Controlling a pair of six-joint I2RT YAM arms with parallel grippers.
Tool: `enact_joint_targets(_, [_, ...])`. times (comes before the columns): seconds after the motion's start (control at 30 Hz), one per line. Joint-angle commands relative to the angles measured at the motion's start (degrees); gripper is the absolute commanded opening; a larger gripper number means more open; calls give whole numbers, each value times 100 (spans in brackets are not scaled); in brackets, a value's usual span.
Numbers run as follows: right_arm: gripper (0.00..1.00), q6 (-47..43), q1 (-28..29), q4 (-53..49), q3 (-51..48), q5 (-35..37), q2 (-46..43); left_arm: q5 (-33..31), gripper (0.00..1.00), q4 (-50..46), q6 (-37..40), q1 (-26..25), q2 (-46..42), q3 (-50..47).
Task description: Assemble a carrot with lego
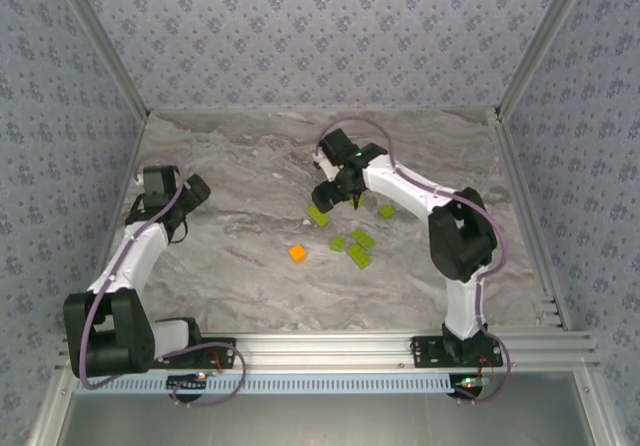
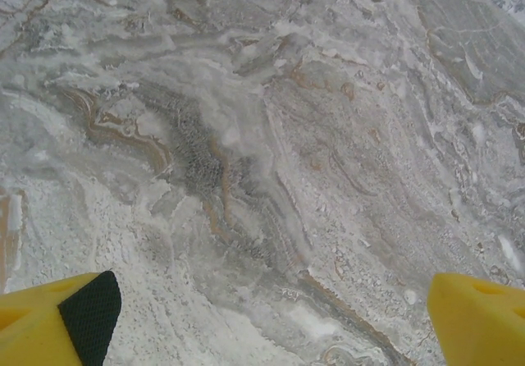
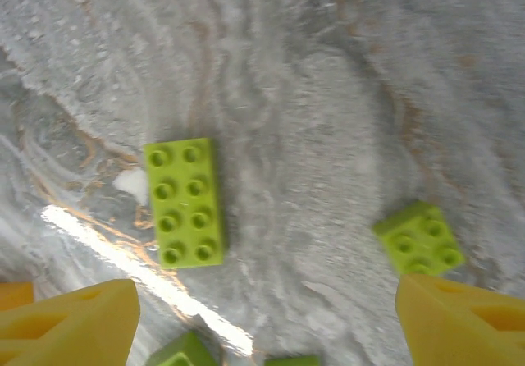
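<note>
The lego lies loose in mid-table: an orange square brick [image 1: 297, 253] by itself and several lime-green bricks around it. No carrot is in view. My right gripper [image 1: 340, 200] hovers above the green bricks, open, its yellow fingers [image 3: 66, 325] wide apart with bare table between them [image 3: 267, 325]. Under it a long eight-stud green brick [image 3: 184, 202] [image 1: 318, 216] lies ahead on the left. A small four-stud green brick [image 3: 418, 236] [image 1: 386, 210] sits by the right finger. My left gripper [image 1: 196, 194] is at the far left, open over bare marble [image 2: 271, 325].
More green bricks [image 1: 357, 249] cluster right of the orange one, and their edges [image 3: 180, 354] show at the bottom of the right wrist view. Patterned walls enclose the marbled table [image 1: 250, 156] on three sides. An aluminium rail [image 1: 330, 344] runs along the near edge.
</note>
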Motion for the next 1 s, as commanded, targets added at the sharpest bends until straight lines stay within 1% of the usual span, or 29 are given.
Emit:
enact_joint_targets(0.0, [82, -169, 88, -369, 331, -298, 285, 120, 97, 281, -96, 33, 127, -237])
enact_joint_targets(0.17, [78, -344, 181, -327, 407, -522, 590, 289, 97, 525, -153, 33, 460, -321])
enact_joint_targets(0.33, [74, -682, 207, -437, 512, -449, 866, 311, 97, 751, -163, 31, 720, -404])
enact_joint_targets(0.53, [73, -973, 209, -479, 565, -600, 1021, 307, 97, 939, -144, 29, 875, -538])
enact_joint_targets(0.8, [71, -1058, 271, -575, 810, -604, 1305, 276, 97, 1106, -85, 27, 962, -675])
enact_joint_targets(0.87, [70, -1071, 294, -629, 904, -563, 1388, 277, 97, 1139, -93, 28, 958, -680])
enact_joint_targets(0.97, [65, -1050, 335, -698, 1046, -433, 1517, 277, 96, 1150, -91, 26, 987, -679])
